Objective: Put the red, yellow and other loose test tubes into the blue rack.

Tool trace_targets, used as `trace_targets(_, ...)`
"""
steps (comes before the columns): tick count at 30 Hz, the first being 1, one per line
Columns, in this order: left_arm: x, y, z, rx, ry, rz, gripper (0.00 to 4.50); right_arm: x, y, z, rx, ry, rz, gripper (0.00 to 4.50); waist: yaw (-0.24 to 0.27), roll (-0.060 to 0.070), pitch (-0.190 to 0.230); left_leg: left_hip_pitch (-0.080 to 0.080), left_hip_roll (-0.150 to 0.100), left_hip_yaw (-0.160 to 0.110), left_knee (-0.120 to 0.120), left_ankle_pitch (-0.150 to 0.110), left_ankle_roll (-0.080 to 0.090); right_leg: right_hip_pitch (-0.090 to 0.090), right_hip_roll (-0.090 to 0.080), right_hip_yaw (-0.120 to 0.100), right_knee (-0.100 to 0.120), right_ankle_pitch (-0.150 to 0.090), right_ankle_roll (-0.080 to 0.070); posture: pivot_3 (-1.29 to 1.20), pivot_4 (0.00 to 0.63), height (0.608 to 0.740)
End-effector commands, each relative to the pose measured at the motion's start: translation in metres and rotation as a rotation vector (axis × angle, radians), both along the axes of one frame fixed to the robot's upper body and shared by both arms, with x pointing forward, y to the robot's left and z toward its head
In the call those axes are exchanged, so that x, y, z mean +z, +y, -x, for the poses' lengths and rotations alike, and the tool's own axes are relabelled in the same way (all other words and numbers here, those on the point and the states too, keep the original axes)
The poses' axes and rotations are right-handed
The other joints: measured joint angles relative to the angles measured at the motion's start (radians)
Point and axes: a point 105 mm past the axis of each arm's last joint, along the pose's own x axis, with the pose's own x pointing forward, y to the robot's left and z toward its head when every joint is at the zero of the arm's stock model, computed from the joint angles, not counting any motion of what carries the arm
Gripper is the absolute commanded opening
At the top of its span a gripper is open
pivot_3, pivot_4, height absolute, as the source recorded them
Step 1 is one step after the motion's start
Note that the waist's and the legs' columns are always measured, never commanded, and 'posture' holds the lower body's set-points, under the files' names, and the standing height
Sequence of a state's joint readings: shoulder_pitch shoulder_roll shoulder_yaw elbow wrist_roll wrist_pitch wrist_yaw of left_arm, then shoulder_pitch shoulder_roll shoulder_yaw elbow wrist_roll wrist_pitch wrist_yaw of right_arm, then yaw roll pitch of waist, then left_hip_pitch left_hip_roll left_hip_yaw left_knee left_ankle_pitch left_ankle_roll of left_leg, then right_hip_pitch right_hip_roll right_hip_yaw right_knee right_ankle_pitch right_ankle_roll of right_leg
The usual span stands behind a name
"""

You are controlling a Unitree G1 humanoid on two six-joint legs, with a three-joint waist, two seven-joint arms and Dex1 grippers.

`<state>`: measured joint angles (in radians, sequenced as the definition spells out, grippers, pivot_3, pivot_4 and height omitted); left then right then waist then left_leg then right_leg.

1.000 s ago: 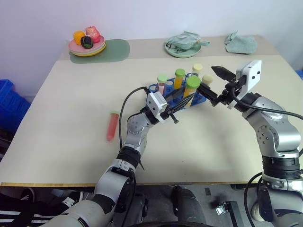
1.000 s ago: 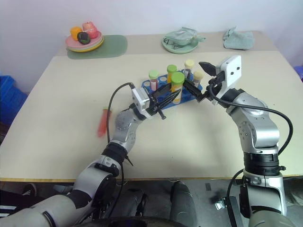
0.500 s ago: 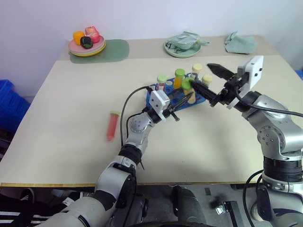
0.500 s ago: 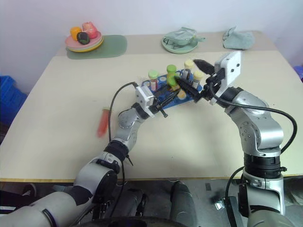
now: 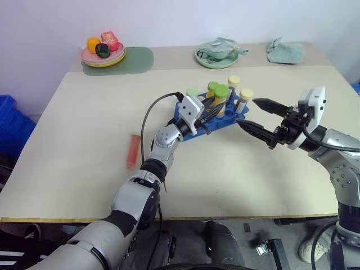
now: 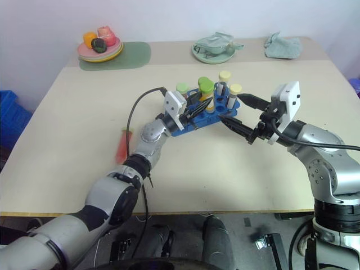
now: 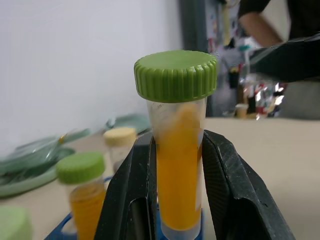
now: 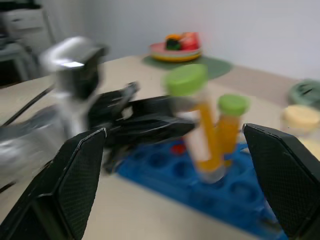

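gripping the yellow-orange tube [image 7: 177, 165] between its two black fingers, the left gripper [image 5: 211, 112] holds it upright at the blue rack [image 5: 185, 120], the tube's green cap above the fingers and its lower end down at the rack's holes — whether it is seated in a hole cannot be told. beside it in the rack stand another green-capped tube with orange contents [image 7: 84, 192] and two cream-capped tubes [image 5: 234, 84], plus a pale green-capped one [image 5: 192, 93] toward the far left corner. the right gripper [image 5: 259, 116] hangs just to the right of the rack with its fingers spread wide and nothing between them, pointing toward the rack and apart from it. the red tube [image 5: 133, 149] lies flat on the beige table [image 5: 84, 124], well to the left of the rack, on its own. at the back of the table — a pink plate of toy fruit [image 5: 103, 52] on a green mat, a green dish [image 5: 216, 56] with a crumpled cloth, and another cloth [image 5: 286, 50] at the far right.
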<state>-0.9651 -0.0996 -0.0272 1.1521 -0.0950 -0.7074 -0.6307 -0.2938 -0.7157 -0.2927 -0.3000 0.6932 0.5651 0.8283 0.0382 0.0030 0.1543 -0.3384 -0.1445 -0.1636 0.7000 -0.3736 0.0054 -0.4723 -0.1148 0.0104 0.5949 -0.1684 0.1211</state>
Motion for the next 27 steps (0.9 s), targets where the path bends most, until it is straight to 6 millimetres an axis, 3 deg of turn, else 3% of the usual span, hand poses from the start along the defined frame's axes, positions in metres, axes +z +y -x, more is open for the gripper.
trace_targets(1, 0.006, -0.009, 0.0, -0.005, -0.013, 0.003, 0.72, 0.019, 0.007, 0.006, 0.02, -0.072, -0.011, 4.5, 0.001, 0.0, 0.0, 0.0, 0.0, 0.0, 0.0, 0.0, 0.0, 0.0, 0.0, 0.0, 0.0, 0.0, 0.0, 0.0, 0.15, 0.74)
trace_targets(2, 0.005, -0.011, 0.0, 0.001, -0.011, -0.01, 0.72, 0.019, 0.008, 0.006, 0.021, -0.073, -0.014, 4.5, 0.002, 0.0, 0.0, 0.0, 0.0, 0.0, 0.0, 0.0, 0.0, 0.0, 0.0, 0.0, 0.0, 0.0, 0.0, 0.0, 0.0, 0.74)
trace_targets(4, 0.003, -0.012, -0.001, 0.007, 0.005, -0.015, 0.72, 0.02, 0.01, 0.005, 0.021, -0.074, -0.014, 4.5, 0.005, 0.004, -0.044, -0.001, 0.0, 0.0, -0.002, 0.0, 0.0, -0.001, 0.001, 0.001, 0.0, 0.002, 0.001, 0.0, 0.0, 0.74)
trace_targets(8, 0.003, -0.02, 0.002, -0.024, 0.014, -0.009, 0.72, 0.021, 0.011, 0.006, 0.018, -0.075, -0.015, 4.5, 0.002, 0.005, -0.076, 0.003, 0.001, 0.004, -0.002, -0.001, 0.003, 0.007, 0.001, 0.001, -0.014, 0.004, 0.004, 0.0, 0.0, 0.74)
trace_targets(13, 0.007, -0.024, 0.004, -0.021, -0.007, -0.007, 0.72, 0.02, 0.009, 0.007, 0.009, -0.07, -0.011, 4.5, 0.004, 0.006, -0.087, 0.018, 0.001, 0.004, -0.002, -0.004, 0.008, 0.024, 0.002, 0.001, -0.02, 0.007, 0.006, 0.0, 0.0, 0.74)
trace_targets(16, 0.004, -0.017, -0.002, 0.026, -0.001, -0.029, 0.72, 0.019, 0.009, 0.008, 0.005, -0.07, -0.006, 4.5, 0.003, 0.007, -0.088, 0.018, 0.001, 0.004, -0.002, -0.004, 0.008, 0.024, 0.002, 0.001, -0.019, 0.007, 0.006, 0.0, 0.0, 0.74)
trace_targets(19, 0.015, -0.002, -0.011, 0.071, 0.007, 0.028, 0.72, 0.019, 0.006, 0.009, -0.001, -0.069, -0.009, 4.5, 0.003, 0.007, -0.088, 0.018, 0.001, 0.005, -0.002, -0.004, 0.008, 0.023, 0.002, 0.001, -0.019, 0.007, 0.006, 0.0, 0.0, 0.74)
trace_targets(23, 0.019, 0.004, 0.006, 0.001, -0.067, 0.034, 0.72, 0.017, 0.003, 0.007, -0.014, -0.077, -0.01, 4.5, 0.001, 0.009, -0.092, 0.018, 0.001, 0.005, -0.002, -0.004, 0.008, 0.023, 0.002, 0.002, -0.018, 0.007, 0.006, 0.0, 0.0, 0.74)
trace_targets(27, 0.016, 0.013, 0.016, -0.001, -0.034, 0.061, 0.72, 0.016, 0.008, 0.004, 0.003, -0.08, -0.024, 4.5, 0.003, 0.011, -0.095, 0.018, 0.001, 0.005, -0.002, -0.005, 0.009, 0.023, 0.002, 0.002, -0.018, 0.007, 0.006, 0.0, 0.0, 0.74)
